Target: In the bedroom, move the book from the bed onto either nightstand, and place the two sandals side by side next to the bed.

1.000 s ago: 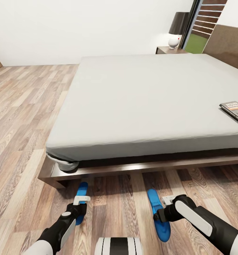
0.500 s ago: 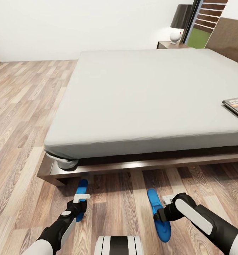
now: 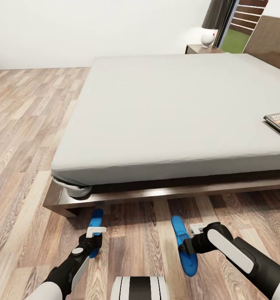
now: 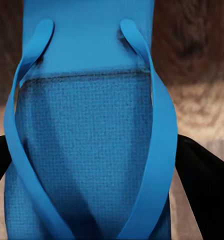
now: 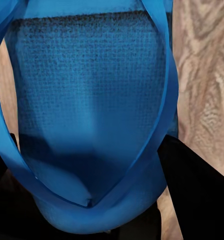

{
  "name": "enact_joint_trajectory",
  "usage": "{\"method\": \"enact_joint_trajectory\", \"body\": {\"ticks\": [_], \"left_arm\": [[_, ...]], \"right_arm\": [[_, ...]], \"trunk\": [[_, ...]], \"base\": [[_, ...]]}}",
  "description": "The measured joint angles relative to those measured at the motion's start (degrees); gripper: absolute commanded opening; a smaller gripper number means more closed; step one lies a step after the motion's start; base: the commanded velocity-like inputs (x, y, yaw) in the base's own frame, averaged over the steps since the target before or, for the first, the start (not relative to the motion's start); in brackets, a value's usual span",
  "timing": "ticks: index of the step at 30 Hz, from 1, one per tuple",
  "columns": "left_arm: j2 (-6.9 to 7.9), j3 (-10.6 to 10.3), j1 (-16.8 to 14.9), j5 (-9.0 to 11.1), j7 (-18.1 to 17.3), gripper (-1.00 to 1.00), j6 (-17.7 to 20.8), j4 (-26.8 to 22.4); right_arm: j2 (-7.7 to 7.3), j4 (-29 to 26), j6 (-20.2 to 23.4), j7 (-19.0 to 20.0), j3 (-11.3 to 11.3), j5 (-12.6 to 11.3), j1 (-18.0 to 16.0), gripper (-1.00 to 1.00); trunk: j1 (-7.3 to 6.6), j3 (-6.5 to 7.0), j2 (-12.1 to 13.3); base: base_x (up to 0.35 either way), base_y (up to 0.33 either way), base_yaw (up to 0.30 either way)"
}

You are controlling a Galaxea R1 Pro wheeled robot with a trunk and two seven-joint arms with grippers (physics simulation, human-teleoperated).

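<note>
While both arms are holding low by bed frame (image 3: 115,199): L gripper (image 3: 95,237) pinching flat bright-blue sandal (image 3: 96,231), R gripper (image 3: 189,245) pinching its twin (image 3: 183,246); long axes pointing bedward, pair lying well apart.

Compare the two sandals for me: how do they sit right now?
The left sandal lies closer to the bed, largely hidden by the left gripper; the right sandal lies farther out and shows nearly whole beside the right gripper. The left one points about straight at the bed; the right one is angled. A wide strip of floor parts them. Both are bright blue.
</note>
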Motion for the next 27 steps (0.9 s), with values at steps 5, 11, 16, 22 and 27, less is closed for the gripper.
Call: {"method": "enact_joint_trajectory", "body": {"ticks": [5, 11, 16, 22, 27], "left_arm": [[-0.02, 0.0, 0.0, 0.0, 0.0, -1.0, -0.2, 0.0], [-0.04, 0.0, 0.0, 0.0, 0.0, -1.0, -0.6, 0.0], [-0.04, 0.0, 0.0, 0.0, 0.0, -1.0, -0.8, 0.0], [-0.01, 0.0, 0.0, -0.1, 0.0, -1.0, -1.9, -0.1], [0.04, 0.0, 0.0, -0.4, 0.0, -1.0, -3.2, -0.2]], "right_arm": [[-0.13, -1.2, 0.0, 0.0, 0.0, 0.0, 0.0, -1.0], [-0.92, -3.5, 0.0, 0.0, 0.0, 0.0, 0.2, -1.0], [-1.32, -4.2, 0.0, 0.0, 0.0, 0.0, 0.2, -1.0], [-1.52, -5.1, 0.0, 0.1, 0.0, -0.1, 0.2, -1.0], [-1.6, -5.2, 0.0, 0.1, 0.0, -0.1, 0.2, -1.0]], "trunk": [[0.0, 0.0, 0.0], [0.03, -0.21, 0.0], [0.1, -0.89, -0.1], [0.16, -1.32, -0.1], [0.26, -2.22, -0.1]], "base": [[0.0, 0.0, 0.0], [0.0, 0.0, 0.0], [0.0, 0.0, 0.0], [0.0, 0.0, 0.0], [0.0, 0.0, 0.0]]}}
